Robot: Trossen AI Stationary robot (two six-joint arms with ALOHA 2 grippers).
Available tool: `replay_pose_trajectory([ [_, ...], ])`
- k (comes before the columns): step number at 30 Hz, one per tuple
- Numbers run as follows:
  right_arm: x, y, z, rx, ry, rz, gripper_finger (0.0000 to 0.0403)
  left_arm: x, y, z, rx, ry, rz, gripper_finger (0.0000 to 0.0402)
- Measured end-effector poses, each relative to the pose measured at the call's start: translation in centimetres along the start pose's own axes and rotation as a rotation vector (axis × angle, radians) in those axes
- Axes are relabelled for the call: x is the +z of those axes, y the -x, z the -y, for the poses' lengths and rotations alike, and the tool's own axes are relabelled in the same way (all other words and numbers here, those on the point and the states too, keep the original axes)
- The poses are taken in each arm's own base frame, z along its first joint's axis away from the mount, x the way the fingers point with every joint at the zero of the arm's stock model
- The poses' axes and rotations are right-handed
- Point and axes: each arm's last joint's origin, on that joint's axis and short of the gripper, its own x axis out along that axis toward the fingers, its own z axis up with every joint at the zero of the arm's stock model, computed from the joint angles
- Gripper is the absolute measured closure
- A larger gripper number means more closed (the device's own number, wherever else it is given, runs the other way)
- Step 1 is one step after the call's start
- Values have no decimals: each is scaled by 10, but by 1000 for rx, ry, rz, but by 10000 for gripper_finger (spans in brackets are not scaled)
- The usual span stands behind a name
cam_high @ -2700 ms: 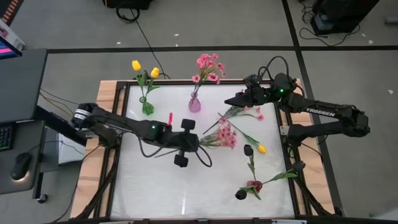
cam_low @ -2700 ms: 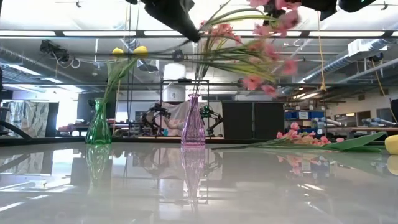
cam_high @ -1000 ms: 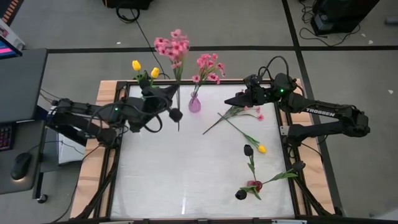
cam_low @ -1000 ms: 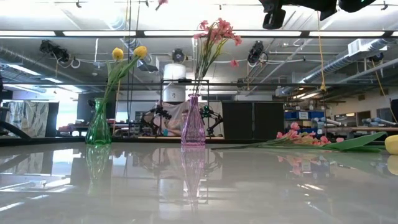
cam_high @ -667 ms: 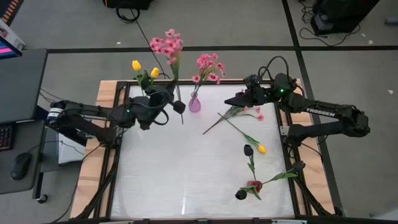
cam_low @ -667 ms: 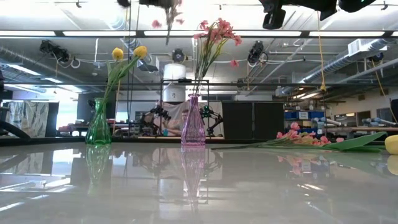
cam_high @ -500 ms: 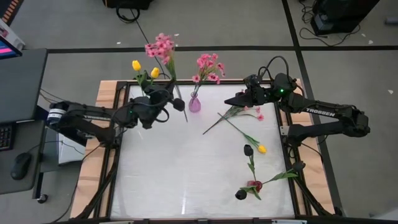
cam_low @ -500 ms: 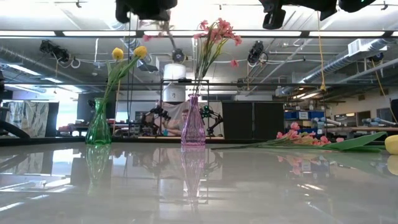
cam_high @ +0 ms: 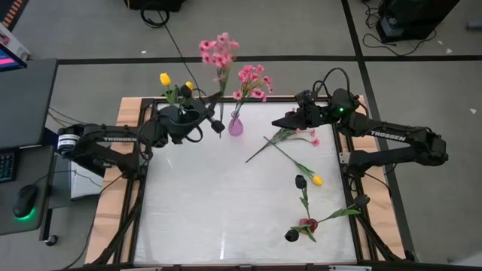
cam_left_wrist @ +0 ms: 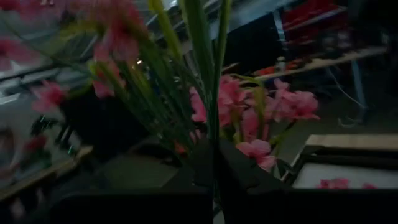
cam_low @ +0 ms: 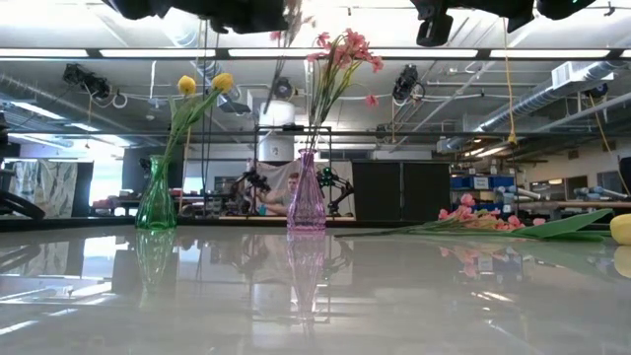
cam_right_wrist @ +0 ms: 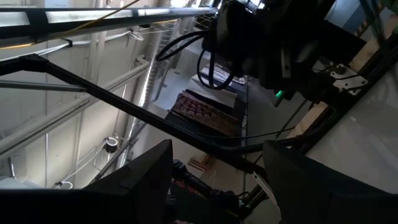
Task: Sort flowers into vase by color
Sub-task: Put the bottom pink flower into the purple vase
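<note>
Two vases stand at the far edge of the bench point(cam_high: 226, 218): a green vase point(cam_low: 156, 197) with two yellow tulips point(cam_low: 202, 83) in it, and just beside it a purple vase point(cam_low: 306, 194) that carries a spray of pink blossoms point(cam_high: 253, 81). The left gripper point(cam_high: 212, 118) is raised between these two vases, its fingers clamped on the green stem of a second pink spray point(cam_high: 218, 51), which stands nearly upright with its blossoms above the bench's far edge and its lower stem end beside the purple vase's mouth. In the left wrist view the clamped stem point(cam_left_wrist: 212, 93) runs straight up between the dark fingers, with the vase's pink flowers point(cam_left_wrist: 264, 112) blurred behind it. The right gripper point(cam_high: 277, 123) waits over the far right part of the bench, held clear of the surface, its fingers point(cam_right_wrist: 146, 180) apart with nothing between them. Just below it on the bench lies a third pink spray point(cam_high: 290, 135), its long stem pointing toward the bench's middle. Nearer the front on the right side lies a yellow tulip point(cam_high: 317, 180), and farther forward stands a red vase with dark tulips in it, their leaves spreading toward the right edge. In the low view the lying pink spray and a yellow head point(cam_low: 621, 229) show at the right.
</note>
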Motion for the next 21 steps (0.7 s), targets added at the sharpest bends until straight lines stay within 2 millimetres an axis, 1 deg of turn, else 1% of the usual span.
replay_pose_trajectory([
  [3,0,0,0,0,0,1,145,-1,-4,-4,-36,-79,35,393],
  [5,0,0,0,0,0,0,145,1,-6,-8,-45,-100,79,393],
  [9,0,0,0,0,0,0,145,3,-6,-15,-30,-81,184,393],
  [14,0,0,0,0,0,0,145,5,-4,-27,51,-25,303,393],
  [17,0,0,0,0,0,0,145,-1,-3,-31,77,-26,315,393],
  [21,0,0,0,0,0,0,145,-13,-5,-33,48,-46,345,393],
])
